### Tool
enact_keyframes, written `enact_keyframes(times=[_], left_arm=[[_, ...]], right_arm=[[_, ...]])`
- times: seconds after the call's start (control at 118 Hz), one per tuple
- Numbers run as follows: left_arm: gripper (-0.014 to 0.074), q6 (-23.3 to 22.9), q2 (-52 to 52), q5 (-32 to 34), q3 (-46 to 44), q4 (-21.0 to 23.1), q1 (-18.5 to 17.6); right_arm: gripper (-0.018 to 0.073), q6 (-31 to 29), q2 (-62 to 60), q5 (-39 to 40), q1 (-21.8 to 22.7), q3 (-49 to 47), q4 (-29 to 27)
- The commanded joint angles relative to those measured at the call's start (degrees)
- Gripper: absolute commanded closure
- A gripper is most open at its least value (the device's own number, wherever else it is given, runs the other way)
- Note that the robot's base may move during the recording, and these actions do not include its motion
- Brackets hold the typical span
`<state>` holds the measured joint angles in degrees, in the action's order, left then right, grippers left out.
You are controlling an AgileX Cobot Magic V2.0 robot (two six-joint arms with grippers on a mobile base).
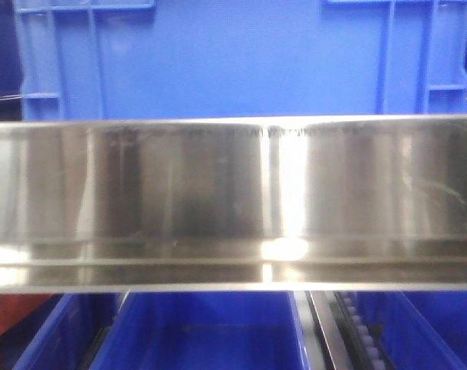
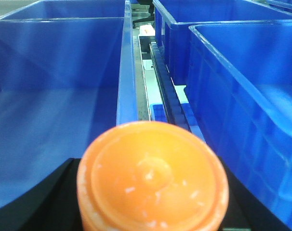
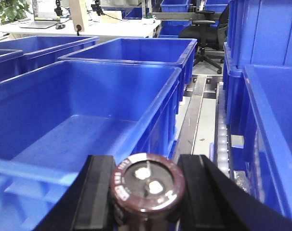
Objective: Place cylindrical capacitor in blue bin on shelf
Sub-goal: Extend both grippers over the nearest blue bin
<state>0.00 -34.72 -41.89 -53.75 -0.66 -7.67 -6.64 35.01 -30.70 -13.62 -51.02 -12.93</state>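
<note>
The cylindrical capacitor (image 2: 153, 175) fills the bottom of the left wrist view as an orange round end face; its side print is hidden. My left gripper (image 2: 153, 197) is shut on it, with black fingers (image 2: 49, 202) on both sides, just in front of the rim between two blue bins (image 2: 54, 96). My right gripper (image 3: 147, 192) is shut on a dark brown can (image 3: 147, 183) with two silvery terminals, over the near rim of a blue bin (image 3: 78, 130). The shelf's steel front rail (image 1: 233, 200) crosses the front view. No gripper shows there.
A blue bin (image 1: 233, 54) stands on the shelf above the rail, and another (image 1: 195, 331) below it. More blue bins (image 2: 242, 72) line both sides of a roller track (image 3: 222, 130). A desk and an office chair (image 3: 208, 33) stand at the back.
</note>
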Motion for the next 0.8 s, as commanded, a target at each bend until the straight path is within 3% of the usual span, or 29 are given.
enact_keyframes(times=[0.0, 0.79], left_arm=[[0.0707, 0.0, 0.2, 1.3, -0.2, 0.2, 0.0], [0.0707, 0.0, 0.2, 1.3, -0.2, 0.2, 0.0]], right_arm=[[0.0720, -0.2, -0.3, 1.6, -0.2, -0.4, 0.2], [0.0720, -0.2, -0.3, 1.6, -0.2, -0.4, 0.2]])
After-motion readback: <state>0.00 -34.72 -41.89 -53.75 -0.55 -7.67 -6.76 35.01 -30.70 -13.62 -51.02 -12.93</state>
